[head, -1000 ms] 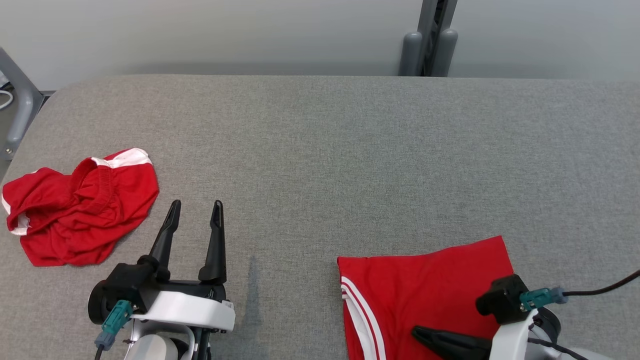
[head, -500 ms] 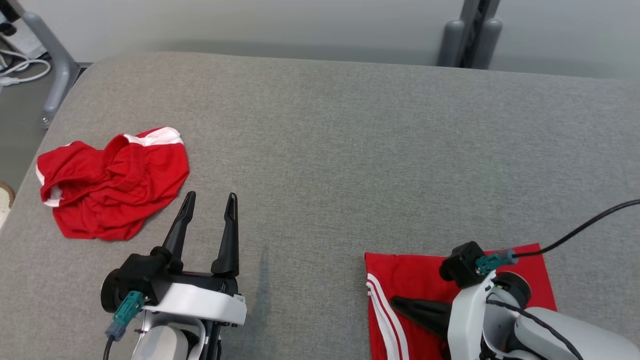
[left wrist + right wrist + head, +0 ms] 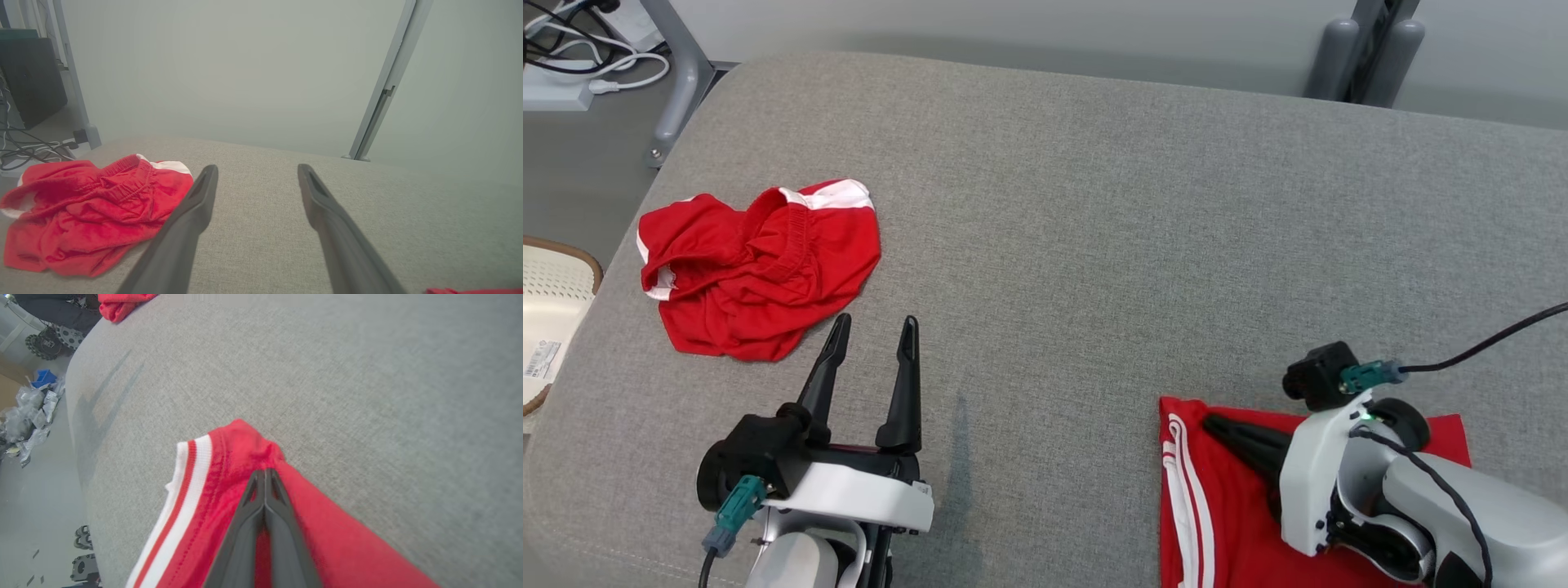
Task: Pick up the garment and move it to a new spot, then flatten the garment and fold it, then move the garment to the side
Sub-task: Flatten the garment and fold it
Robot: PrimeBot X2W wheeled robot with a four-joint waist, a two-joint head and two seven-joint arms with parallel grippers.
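My right gripper (image 3: pixel 1210 422) (image 3: pixel 265 472) is closed, its two dark fingers pressed together with no gap; the tips press on the folded garment (image 3: pixel 1233 514) (image 3: pixel 229 465) close to its corner, where the red cloth puckers up against them. That garment lies near my edge of the grey table (image 3: pixel 1094 204), on my right side; its white-striped hem runs along the side facing the table's middle, and my right wrist and forearm lie over much of it. In the left wrist view only a red sliver of it (image 3: pixel 470 290) shows, at the bottom right.

My left gripper (image 3: pixel 874 322) (image 3: pixel 257 167) stands open and holds nothing; its fingers point away from me, above bare table. The crumpled garment (image 3: pixel 760 269) (image 3: pixel 90 204) (image 3: pixel 122 304), red with white trim, sits in a heap on my left, just beside my left fingertip but not touching it, and well apart from the folded one. A white basket (image 3: pixel 547 302) stands off the table's left end.
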